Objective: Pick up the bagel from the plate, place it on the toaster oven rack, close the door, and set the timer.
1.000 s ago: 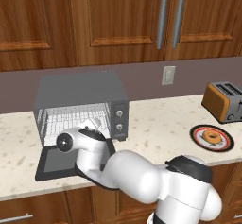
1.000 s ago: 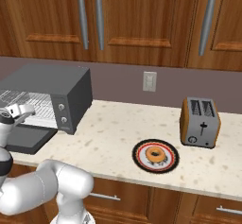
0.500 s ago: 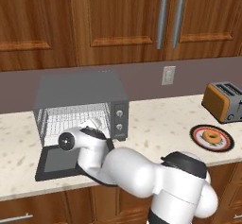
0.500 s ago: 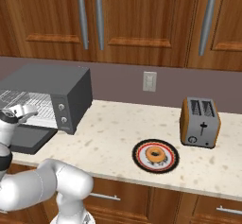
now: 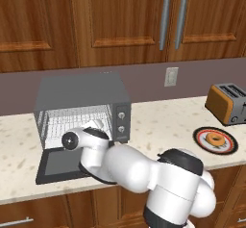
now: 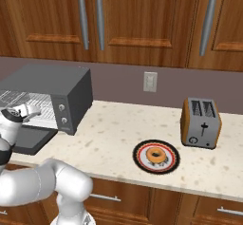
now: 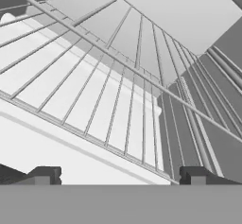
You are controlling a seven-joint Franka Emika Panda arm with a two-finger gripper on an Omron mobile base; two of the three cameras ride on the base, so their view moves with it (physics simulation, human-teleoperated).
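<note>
In the left base view, the toaster oven (image 5: 81, 104) is seen with its door (image 5: 60, 163) dropped flat on the counter (image 5: 158, 121); the bagel (image 5: 215, 138) lies untouched on the plate (image 5: 199, 138), far right of the toaster oven. In the right base view, the white arm is crowded against the oven mouth, so the door could be struck on withdrawal. In the hand view, the pincer (image 7: 118, 176) is spread wide and empty just before the rack (image 7: 123, 95), whose wires could be snagged.
</note>
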